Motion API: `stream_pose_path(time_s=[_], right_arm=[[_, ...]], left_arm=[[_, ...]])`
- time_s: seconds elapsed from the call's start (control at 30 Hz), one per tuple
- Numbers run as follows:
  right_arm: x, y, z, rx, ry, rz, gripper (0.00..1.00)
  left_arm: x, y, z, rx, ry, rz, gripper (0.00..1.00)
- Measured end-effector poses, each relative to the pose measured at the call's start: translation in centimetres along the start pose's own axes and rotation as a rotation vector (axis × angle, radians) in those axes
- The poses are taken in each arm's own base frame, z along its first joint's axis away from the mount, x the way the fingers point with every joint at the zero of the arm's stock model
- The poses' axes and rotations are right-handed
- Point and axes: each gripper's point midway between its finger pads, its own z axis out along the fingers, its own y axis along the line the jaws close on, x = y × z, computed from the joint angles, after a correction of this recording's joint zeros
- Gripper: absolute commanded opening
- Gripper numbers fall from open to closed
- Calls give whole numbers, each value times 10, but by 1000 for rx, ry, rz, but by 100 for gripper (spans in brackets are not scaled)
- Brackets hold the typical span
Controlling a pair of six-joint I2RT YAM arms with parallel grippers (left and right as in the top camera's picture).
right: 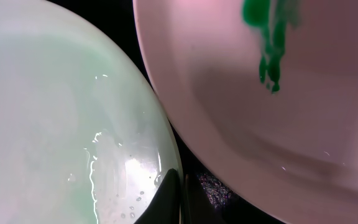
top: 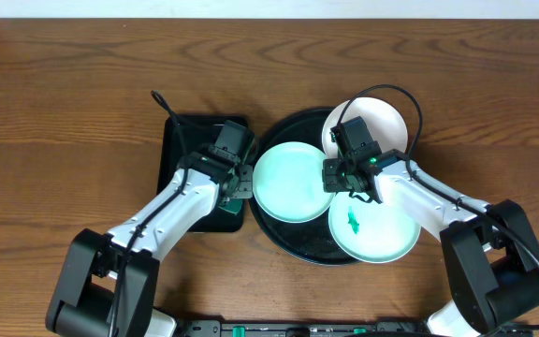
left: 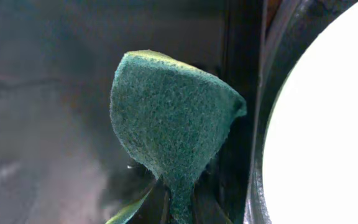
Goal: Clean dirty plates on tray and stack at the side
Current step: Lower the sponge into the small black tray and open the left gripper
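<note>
Plates (top: 293, 181), three in all, lie together at the middle of your bench (top: 64, 112), on the tray (top: 284, 239), whose glossy black round fills the space between your two arms. To its left, just beside its rim, you have a smaller rectangular tray (top: 183, 140), also black, with your left arm reaching over it. The mint plate (top: 279, 183) sits flat on the left half of the round tray; from your right wrist camera you see a wet film and small droplets near its edge (right: 55, 112). The smeared plate (top: 386, 234) lies on the near right part and overhangs the rim. Close up, its edge passes just beside the mint plate's, with a dark strip of tray between them. The far plate (top: 393, 120) lies at the upper right, partly over the rim and partly hidden by your right arm. Your left pincer (top: 240, 184) is clenched on a green sponge (left: 166, 118), pinching its middle so that it fans upward over the rectangular tray, just beside the round tray's rim. Your right pincer (top: 342, 178) sits at the mint plate's right edge, between the plates; you cannot tell from these views whether it grips anything. The green smear (top: 354, 222) runs in streaks near the smeared plate's middle.
</note>
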Motion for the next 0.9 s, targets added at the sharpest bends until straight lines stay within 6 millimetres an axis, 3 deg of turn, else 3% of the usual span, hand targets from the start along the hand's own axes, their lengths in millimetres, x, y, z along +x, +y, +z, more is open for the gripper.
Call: stream_pose_path(time_s=[0.47,0.73,0.9], right_arm=[[0,0,0,0,0,0,1],[0,0,0,0,0,0,2],[0,0,0,0,0,0,2]], left_arm=[[1,-6,0,10,-1,-3,8],[-5,3,-2,-46,-33,10,8],[-18,13,-14,-82,-54,14,7]])
